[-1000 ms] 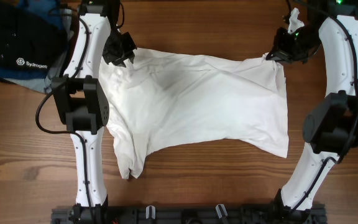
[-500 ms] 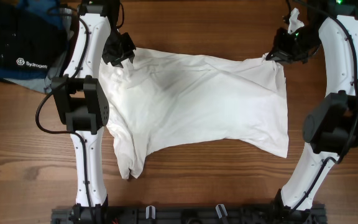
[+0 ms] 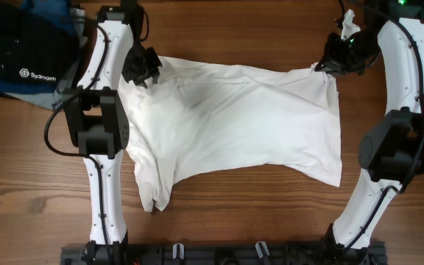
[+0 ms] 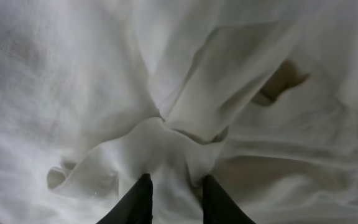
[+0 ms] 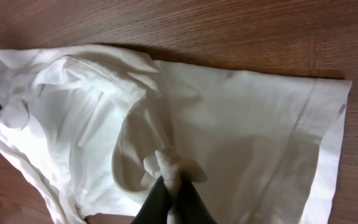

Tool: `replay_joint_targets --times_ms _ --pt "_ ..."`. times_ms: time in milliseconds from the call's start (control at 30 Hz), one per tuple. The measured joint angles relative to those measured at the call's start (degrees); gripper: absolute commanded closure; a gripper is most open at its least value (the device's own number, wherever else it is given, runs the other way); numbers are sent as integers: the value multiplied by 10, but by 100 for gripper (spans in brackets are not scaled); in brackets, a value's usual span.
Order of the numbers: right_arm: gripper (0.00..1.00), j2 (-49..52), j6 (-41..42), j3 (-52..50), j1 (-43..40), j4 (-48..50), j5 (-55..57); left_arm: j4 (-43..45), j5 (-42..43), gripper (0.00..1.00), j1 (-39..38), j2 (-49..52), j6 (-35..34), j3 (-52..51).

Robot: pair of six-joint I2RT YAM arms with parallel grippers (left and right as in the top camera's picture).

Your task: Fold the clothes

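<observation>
The clothes are one white, wrinkled garment spread flat across the middle of the wooden table, with a narrow part hanging toward the front left. At its far left corner my left gripper stands with its jaws a little apart. In the left wrist view a gathered lump of the cloth fills the gap of the left gripper. My right gripper is at the far right corner. In the right wrist view the right gripper is shut on a twisted pinch of the cloth.
A dark blue-black folded stack with a white logo lies at the far left corner of the table. Both arms rise from a black rail along the front edge and flank the garment.
The left gripper has shifted slightly toward the front at the garment's corner, and the cloth beside it has moved a little. The right arm and its pinch have not moved.
</observation>
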Motion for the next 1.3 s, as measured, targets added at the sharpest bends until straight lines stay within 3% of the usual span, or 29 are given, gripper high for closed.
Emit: replay_joint_targets --times_ms 200,367,533,600,700,1300 --pt "96 0 0 0 0 0 0 13 -1 94 0 0 0 0" --pt "96 0 0 0 0 0 0 25 -1 92 -2 0 0 0" --pt "96 0 0 0 0 -2 -1 30 -1 78 -5 0 0 0" --pt "96 0 0 0 0 -3 -2 30 -1 81 -8 0 0 0" --pt "96 0 -2 0 0 -4 -2 30 0 96 -11 0 -2 0" --pt "96 0 -7 0 0 -4 -10 46 -1 96 -12 0 0 2"
